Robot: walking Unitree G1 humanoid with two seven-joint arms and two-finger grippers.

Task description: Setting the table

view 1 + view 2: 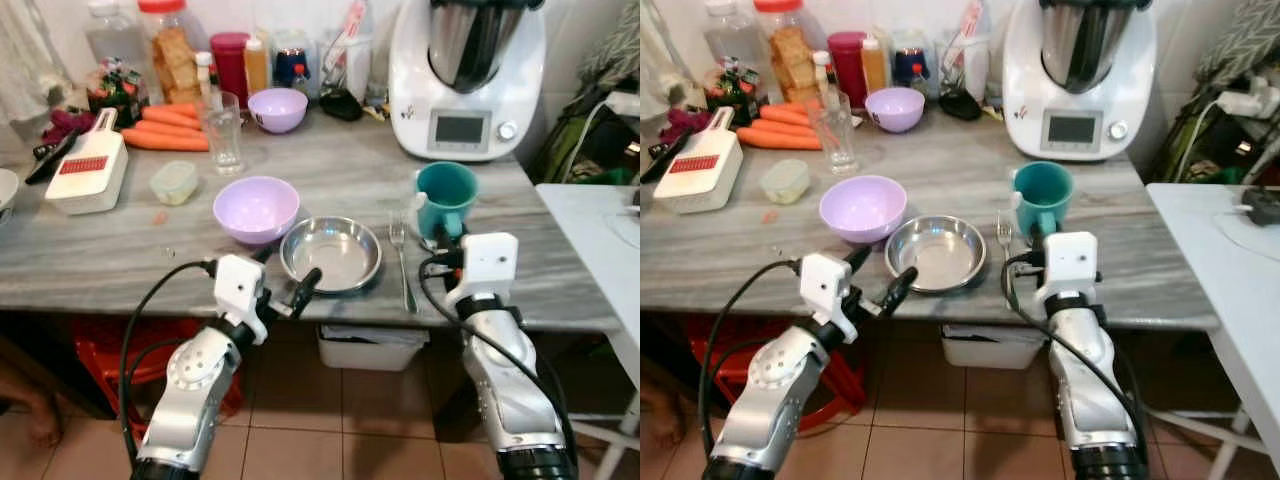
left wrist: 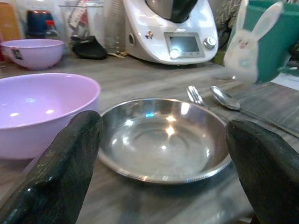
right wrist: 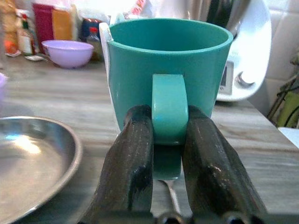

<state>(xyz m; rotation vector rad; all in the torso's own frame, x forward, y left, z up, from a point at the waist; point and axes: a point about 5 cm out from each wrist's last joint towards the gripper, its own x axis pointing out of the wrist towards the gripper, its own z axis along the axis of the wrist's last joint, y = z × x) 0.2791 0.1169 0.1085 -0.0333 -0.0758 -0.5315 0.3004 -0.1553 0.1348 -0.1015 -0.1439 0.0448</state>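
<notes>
Nearest me, the right gripper (image 3: 169, 154) pinches the handle of a smooth teal mug (image 1: 446, 196), upright, handle facing the robot. The left gripper (image 1: 288, 285) gapes wide before a shiny round steel plate (image 1: 332, 251); a fork (image 1: 401, 262) lies lengthwise between plate and mug on the grey counter (image 1: 120, 250).

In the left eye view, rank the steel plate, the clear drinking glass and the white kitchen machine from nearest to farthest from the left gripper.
1. Round steel plate, just ahead of the left gripper.
2. Clear drinking glass, farther back on the left.
3. White kitchen machine, far back right.
</notes>
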